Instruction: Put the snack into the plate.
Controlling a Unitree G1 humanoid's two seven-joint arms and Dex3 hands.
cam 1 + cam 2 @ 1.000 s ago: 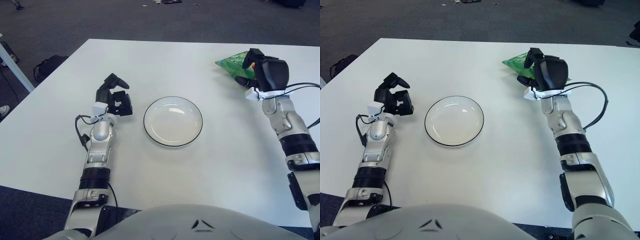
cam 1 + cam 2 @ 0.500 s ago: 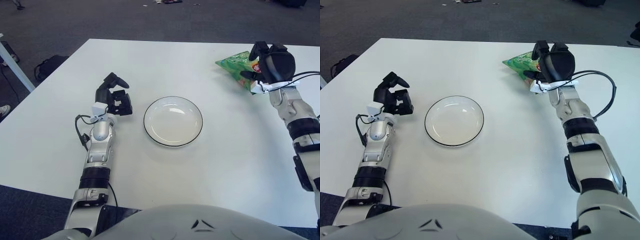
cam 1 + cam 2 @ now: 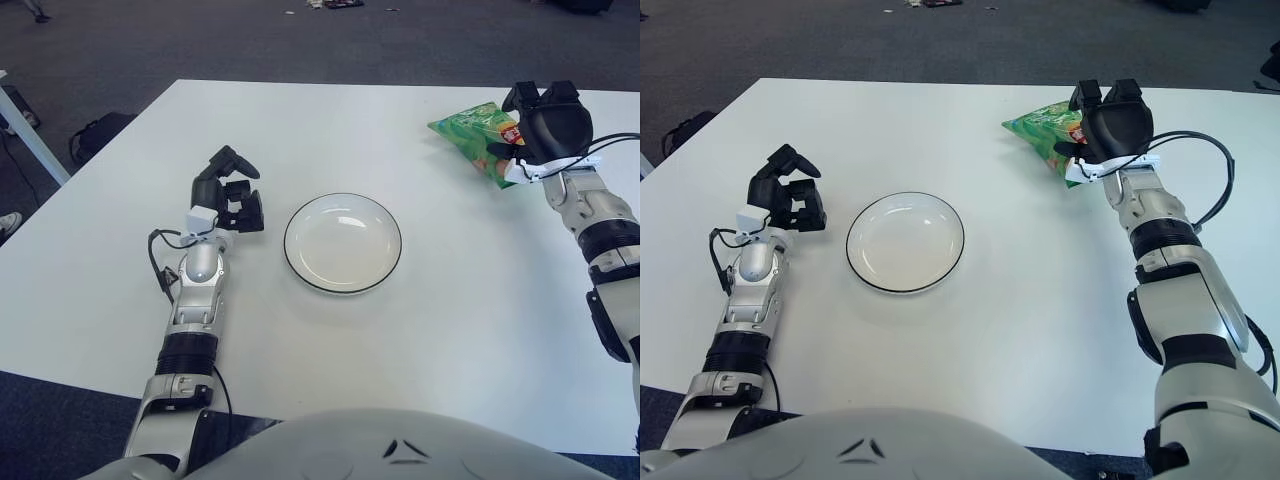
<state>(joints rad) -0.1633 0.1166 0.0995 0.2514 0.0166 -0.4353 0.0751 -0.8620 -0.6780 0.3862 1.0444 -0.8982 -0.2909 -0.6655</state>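
**White table on dark carpet**

We see a white table (image 3: 330, 380) over dark carpet (image 3: 200, 40). Our right robot hand (image 3: 535, 120) is open by the green snack bag (image 3: 470, 135) at the far right. The empty plate (image 3: 343, 243) sits centre. Our left robot hand (image 3: 232, 195) shows curled, empty, left of it.

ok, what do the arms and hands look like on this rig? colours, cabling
Both arms are silver-grey metal segments broken by black ribbed joint bands. The left hand and right hand are black three-finger units, each on a small white wrist bracket. A thin black cable loops beside the left forearm; another arcs out from the right wrist. No markings are legible on either arm.
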